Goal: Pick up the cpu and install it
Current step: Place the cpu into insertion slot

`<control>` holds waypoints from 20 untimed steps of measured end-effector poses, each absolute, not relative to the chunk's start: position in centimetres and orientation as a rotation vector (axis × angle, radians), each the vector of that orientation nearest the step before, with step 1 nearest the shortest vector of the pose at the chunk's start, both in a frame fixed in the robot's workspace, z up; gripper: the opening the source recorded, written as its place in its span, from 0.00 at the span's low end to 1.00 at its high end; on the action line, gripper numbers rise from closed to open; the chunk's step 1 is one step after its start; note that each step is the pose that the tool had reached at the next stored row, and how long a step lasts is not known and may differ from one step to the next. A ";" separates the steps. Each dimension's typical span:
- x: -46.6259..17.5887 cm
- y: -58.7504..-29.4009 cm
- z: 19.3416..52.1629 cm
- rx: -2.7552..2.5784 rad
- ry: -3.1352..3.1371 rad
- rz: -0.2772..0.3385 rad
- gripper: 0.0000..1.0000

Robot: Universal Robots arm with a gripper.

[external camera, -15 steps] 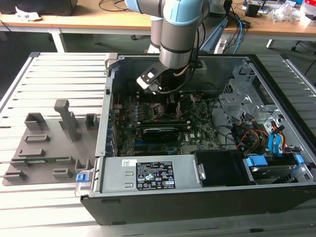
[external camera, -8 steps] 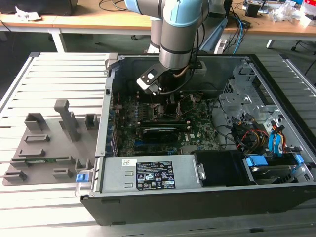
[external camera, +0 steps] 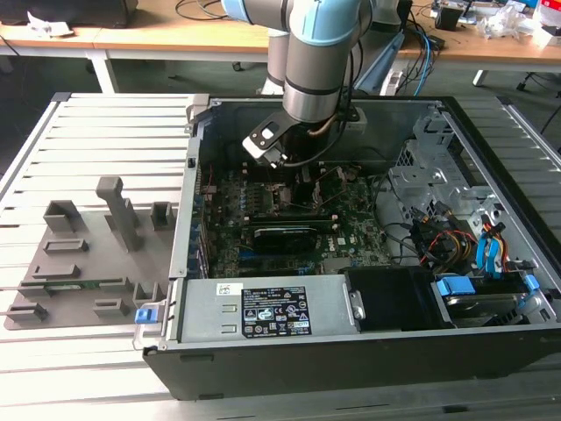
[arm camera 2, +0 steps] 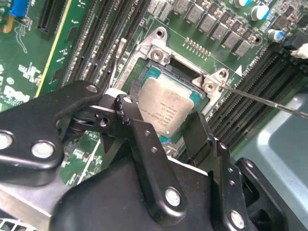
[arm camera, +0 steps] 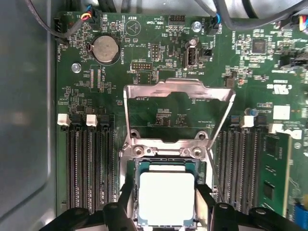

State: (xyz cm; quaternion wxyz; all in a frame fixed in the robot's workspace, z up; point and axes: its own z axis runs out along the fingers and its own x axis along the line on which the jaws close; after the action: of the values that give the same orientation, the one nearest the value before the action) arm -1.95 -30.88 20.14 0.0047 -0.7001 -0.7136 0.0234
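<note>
The cpu point(arm camera 2: 167, 107) point(arm camera: 166, 197), a flat square chip with a silver-grey top and a green rim, lies level in the motherboard socket point(arm camera 2: 159, 48). In both wrist views my gripper point(arm camera 2: 161, 118) point(arm camera: 166, 192) straddles it, with one black finger point(arm camera 2: 126, 108) at one side and the other at the opposite side. The jaws look part open around the cpu. In the exterior view the gripper point(external camera: 301, 171) reaches down into the open computer case point(external camera: 188, 189) over the board.
The socket's metal load plate point(arm camera: 178, 91) stands swung open and its thin lever point(arm camera 2: 269, 102) sticks out beside it. Memory slots point(arm camera: 89, 163) flank the socket. A power supply point(external camera: 272, 311), drive cables point(external camera: 456, 241) and a grey fixture tray point(external camera: 79, 263) lie nearby.
</note>
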 end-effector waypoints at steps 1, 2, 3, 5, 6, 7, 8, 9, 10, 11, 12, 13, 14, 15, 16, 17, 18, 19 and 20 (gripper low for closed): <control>-1.9 -30.9 20.5 -2.193 -2.235 0.073 0.62; -1.9 -30.9 20.8 -2.193 -2.235 0.073 0.62; -1.9 -30.9 21.4 -2.193 -2.236 0.073 0.62; -1.9 -30.8 22.5 -2.193 -2.235 0.073 0.60; -1.9 -30.8 23.7 -2.193 -2.235 0.073 0.54; -1.9 -30.7 25.0 -2.193 -2.235 0.073 0.42; -1.9 -30.7 26.4 -2.193 -2.235 0.073 0.24; -1.9 -30.7 27.0 -2.193 -2.235 0.073 0.17; -1.9 -30.7 27.5 -2.193 -2.235 0.073 0.11; -1.9 -30.7 28.1 -2.193 -2.235 0.073 0.11; -1.9 -30.7 28.4 -2.193 -2.235 0.073 0.11; -1.9 -30.7 28.8 -2.193 -2.235 0.073 0.11; -1.9 -30.7 29.3 -2.193 -2.235 0.073 0.11; -1.9 -30.7 29.7 -2.193 -2.235 0.073 0.11; -1.9 -30.7 30.2 -2.193 -2.235 0.073 0.11; -1.9 -30.7 30.4 -2.193 -2.235 0.073 0.11; -1.9 -30.7 30.5 -2.193 -2.235 0.073 0.11; -1.9 -30.7 30.8 -2.193 -2.235 0.073 0.11; -1.9 -30.7 31.0 -2.193 -2.235 0.072 0.11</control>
State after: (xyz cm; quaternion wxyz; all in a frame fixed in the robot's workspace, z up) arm -1.95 -30.69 30.97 0.0049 -0.7001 -0.7136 0.0231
